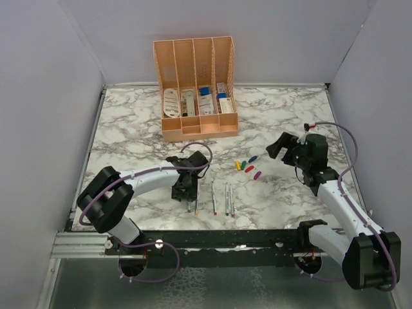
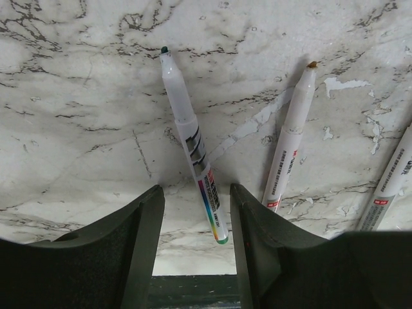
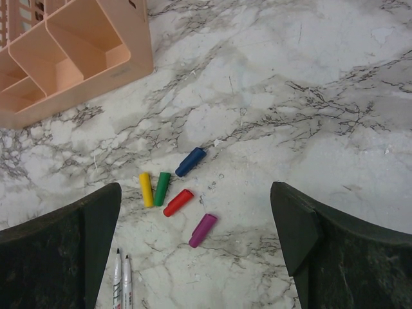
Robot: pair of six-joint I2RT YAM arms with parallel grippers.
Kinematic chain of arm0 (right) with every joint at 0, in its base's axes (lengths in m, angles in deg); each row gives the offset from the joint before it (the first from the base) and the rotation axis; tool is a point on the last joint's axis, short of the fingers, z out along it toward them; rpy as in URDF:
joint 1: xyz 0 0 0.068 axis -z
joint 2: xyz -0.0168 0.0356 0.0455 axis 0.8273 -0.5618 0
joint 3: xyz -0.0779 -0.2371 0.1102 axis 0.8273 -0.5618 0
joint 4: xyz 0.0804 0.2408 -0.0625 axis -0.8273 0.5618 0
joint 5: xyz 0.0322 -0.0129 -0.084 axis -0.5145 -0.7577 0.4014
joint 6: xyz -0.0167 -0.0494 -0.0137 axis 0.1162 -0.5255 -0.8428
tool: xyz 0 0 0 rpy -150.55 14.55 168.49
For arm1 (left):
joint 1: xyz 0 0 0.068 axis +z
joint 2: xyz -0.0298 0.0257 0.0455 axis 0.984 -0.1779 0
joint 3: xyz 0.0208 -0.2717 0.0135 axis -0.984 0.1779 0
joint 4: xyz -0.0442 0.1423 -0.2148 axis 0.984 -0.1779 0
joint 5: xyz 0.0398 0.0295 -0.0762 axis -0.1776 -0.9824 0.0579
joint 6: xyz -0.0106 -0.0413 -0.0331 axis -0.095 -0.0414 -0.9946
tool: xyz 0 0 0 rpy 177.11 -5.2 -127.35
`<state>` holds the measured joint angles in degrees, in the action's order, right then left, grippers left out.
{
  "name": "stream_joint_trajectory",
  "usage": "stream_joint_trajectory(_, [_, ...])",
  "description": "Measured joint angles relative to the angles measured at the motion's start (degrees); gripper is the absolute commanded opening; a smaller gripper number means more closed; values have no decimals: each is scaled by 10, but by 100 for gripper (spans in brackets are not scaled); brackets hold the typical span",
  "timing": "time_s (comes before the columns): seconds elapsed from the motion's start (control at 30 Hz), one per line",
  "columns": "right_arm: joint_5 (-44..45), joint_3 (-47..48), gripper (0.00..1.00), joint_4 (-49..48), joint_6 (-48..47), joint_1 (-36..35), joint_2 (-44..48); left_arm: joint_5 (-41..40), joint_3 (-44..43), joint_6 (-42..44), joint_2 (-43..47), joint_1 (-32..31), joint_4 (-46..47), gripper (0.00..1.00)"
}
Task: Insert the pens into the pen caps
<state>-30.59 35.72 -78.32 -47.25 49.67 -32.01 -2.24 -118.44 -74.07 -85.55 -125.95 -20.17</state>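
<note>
Several grey-white pens lie in a row near the front of the table. My left gripper (image 1: 188, 197) is down over the leftmost one. In the left wrist view this green-tipped pen (image 2: 193, 145) lies flat on the marble, its rear end between my left gripper's (image 2: 195, 190) open jaws, with a gap on each side. A second pen (image 2: 290, 145) and a third pen (image 2: 391, 183) lie to its right. The yellow cap (image 3: 146, 189), green cap (image 3: 161, 188), blue cap (image 3: 190, 161), red cap (image 3: 177, 202) and magenta cap (image 3: 203, 230) lie loose below my right gripper (image 3: 195, 187), which hovers wide open and holds nothing.
A peach organizer (image 1: 196, 126) with white and blue boxed items stands at the back centre. Grey walls close in the table on the left, back and right. In the right wrist view two pen tips (image 3: 121, 265) show at the lower left.
</note>
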Motion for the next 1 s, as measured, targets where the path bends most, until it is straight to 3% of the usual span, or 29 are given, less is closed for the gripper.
stream_joint_trajectory(0.43, [5, 0, 99, 19, 0, 0, 0, 40, 5, 19, -3, 30, 6, 48])
stream_joint_trajectory(0.7, [14, 0, 99, 24, 1, 0, 0, 59, 5, 39, -16, 34, 1, 39])
stream_joint_trajectory(1.0, [19, 0, 99, 26, 1, 0, -11, 70, -7, 60, -33, 38, -12, 39])
